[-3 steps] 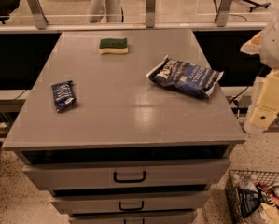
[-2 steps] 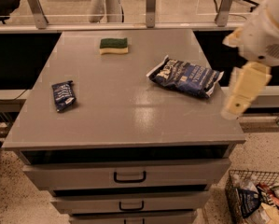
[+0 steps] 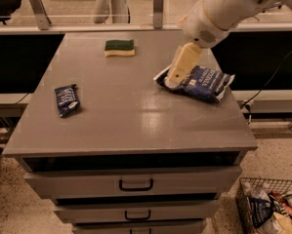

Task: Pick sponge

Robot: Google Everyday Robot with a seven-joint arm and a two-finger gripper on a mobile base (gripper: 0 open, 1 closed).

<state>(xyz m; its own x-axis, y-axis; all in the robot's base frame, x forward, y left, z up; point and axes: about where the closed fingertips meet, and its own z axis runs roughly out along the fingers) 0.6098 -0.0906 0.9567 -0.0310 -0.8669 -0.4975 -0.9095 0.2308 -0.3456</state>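
Observation:
The sponge (image 3: 119, 48), a small block with a dark green top over pale yellow foam, lies flat near the far edge of the grey cabinet top (image 3: 131, 111). My gripper (image 3: 177, 73) hangs from the white arm coming in from the upper right. It hovers above the left end of the big blue bag (image 3: 199, 83), well to the right of the sponge and nearer to me. Nothing is in the gripper.
A small dark blue snack packet (image 3: 66, 99) lies at the left of the cabinet top. Drawers with black handles (image 3: 135, 185) face me. A wire basket (image 3: 268, 207) with packets stands on the floor at the lower right. A railing runs behind the cabinet.
The arm has swung in from the right edge, leftwards and away from me, so the gripper is now over the cabinet top above the blue bag. Sponge, bag and packet have not moved.

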